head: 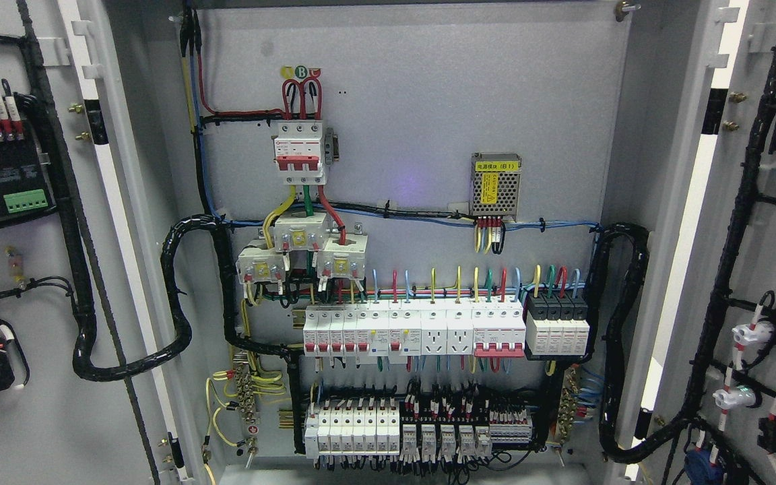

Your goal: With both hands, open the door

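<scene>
A grey electrical cabinet fills the head view with both doors swung wide open. The left door (31,269) shows its inner face with black modules and a green terminal block. The right door (765,222) shows its inner face with black cable looms and white indicator backs. Between them the back panel (415,121) carries a red-handled main breaker (300,151), rows of white breakers (415,330) and a small metal power supply (495,178). Neither of my hands nor arms appears anywhere in the picture.
Thick black cable conduits (179,296) loop from the cabinet to each door across the hinge gaps. Lower terminal rows (415,431) sit near the cabinet floor. The door edges (125,222) jut toward me on both sides.
</scene>
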Tool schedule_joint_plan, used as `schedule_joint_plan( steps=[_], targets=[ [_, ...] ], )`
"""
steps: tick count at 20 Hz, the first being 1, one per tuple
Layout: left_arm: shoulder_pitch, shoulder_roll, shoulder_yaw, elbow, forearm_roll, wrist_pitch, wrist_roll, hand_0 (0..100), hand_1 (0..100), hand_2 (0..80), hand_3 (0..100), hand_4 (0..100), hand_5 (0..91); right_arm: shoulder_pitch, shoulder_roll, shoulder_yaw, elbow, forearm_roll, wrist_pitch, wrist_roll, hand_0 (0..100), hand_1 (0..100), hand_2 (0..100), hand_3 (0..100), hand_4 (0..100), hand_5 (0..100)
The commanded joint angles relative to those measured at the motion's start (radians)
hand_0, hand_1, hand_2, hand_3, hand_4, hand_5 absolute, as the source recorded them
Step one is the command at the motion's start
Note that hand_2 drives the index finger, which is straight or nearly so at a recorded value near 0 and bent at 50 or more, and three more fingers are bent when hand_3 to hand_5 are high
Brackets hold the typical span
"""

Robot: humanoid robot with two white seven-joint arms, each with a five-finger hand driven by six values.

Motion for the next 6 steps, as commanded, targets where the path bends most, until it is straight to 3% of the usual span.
schedule_joint_plan(
  steps=[1,6],
  targets=[
    [-0.001,-0.034,-0.029,0.0,0.0,0.0,0.0,0,0,0.0,0,3,0.0,-0.006,0.001,-0.002,0.003,0.001,0.001,0.004,0,0,0,0,0,0],
    [-0.001,-0.034,-0.029,0.0,0.0,0.0,0.0,0,0,0.0,0,3,0.0,-0.009,0.001,-0.004,0.003,0.001,0.001,0.004,0,0,0,0,0,0]
  ],
)
